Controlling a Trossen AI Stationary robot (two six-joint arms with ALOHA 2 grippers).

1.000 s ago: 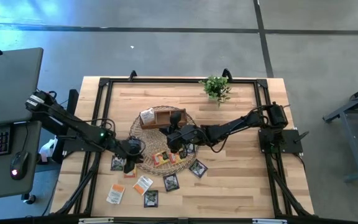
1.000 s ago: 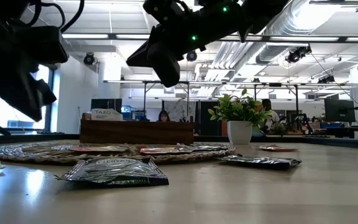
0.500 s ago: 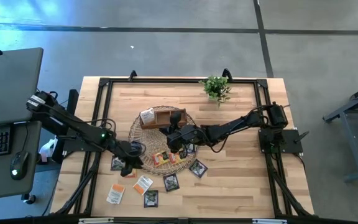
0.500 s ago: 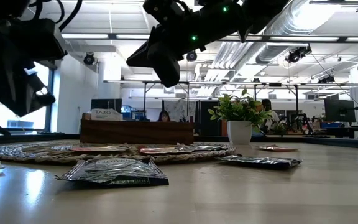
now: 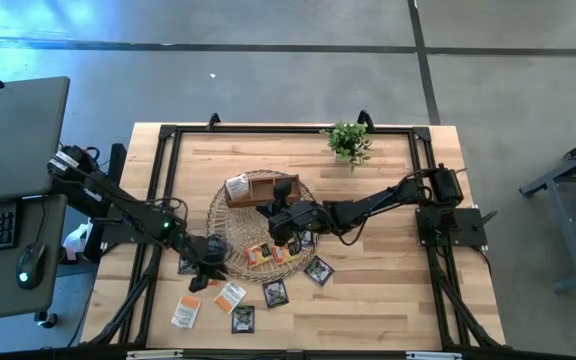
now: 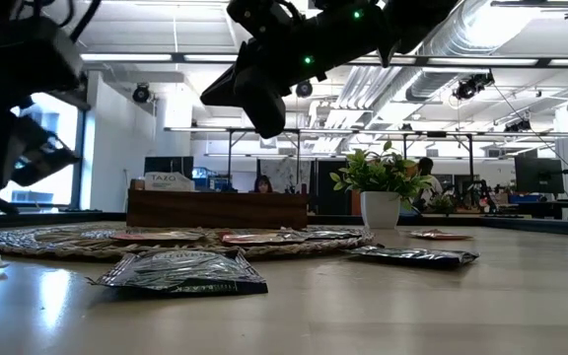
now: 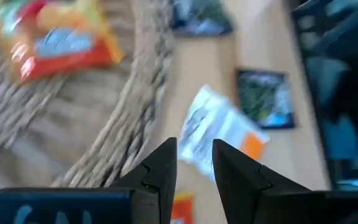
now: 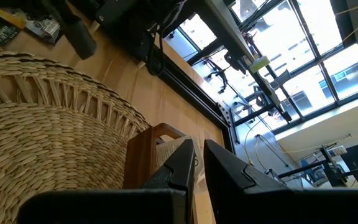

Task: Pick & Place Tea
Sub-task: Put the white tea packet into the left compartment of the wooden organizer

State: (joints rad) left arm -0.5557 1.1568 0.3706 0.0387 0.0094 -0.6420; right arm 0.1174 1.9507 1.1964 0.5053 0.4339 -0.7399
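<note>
Left arm stretches from the left edge toward the middle of the tabletop, its tool (image 5: pixel 204 274) low at the near-left, fingers (image 7: pixel 160 171) narrowly parted with nothing between them. Right arm reaches in from the right edge, elbow bent, its tool (image 5: pixel 280 222) raised over the centre, fingers (image 8: pixel 180 163) almost together and nothing gripped.

A light wooden table (image 5: pixel 388 300) with a black frame carries a round woven mat (image 5: pixel 230 212) near its middle. A small potted plant (image 5: pixel 348 141) stands toward the far edge. Several flat tea packets (image 5: pixel 230 296) lie scattered directly on the wood beside the mat's near edge, some dark, some white with orange.
</note>
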